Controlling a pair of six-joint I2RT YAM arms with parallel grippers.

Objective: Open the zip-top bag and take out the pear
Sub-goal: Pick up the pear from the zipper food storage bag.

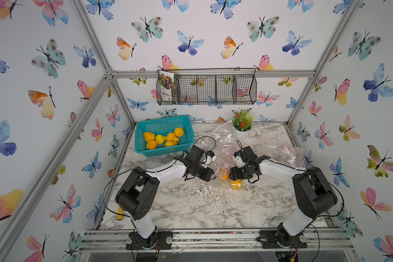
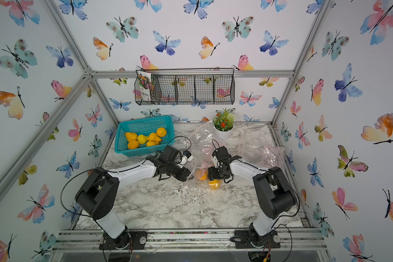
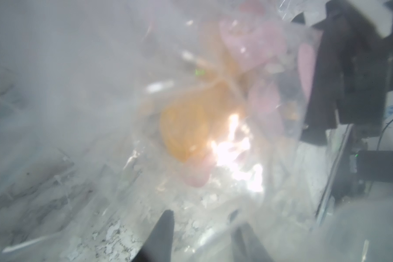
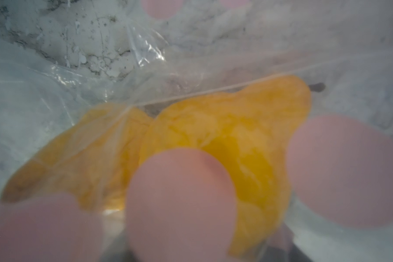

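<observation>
Marble tabletop [image 1: 191, 204]: teal plastic basket [image 1: 166, 152], six yellow pears [image 1: 160, 138].
Clear pink-spotted zip-top bag [image 1: 222, 140]: two bagged pears [image 4: 236, 127].
Left gripper [image 3: 200, 217]: jaws apart.
Right gripper [image 1: 231, 175]: state unclear.

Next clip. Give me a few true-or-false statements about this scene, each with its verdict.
1. The teal basket holds several yellow pears. True.
2. The potted plant stands inside that basket. False: it stands on the marble table, apart from the basket.
3. The zip-top bag is plain clear plastic. False: it carries pink spots.
4. The left gripper and right gripper sit on either side of a pear at the bag. True.
</observation>
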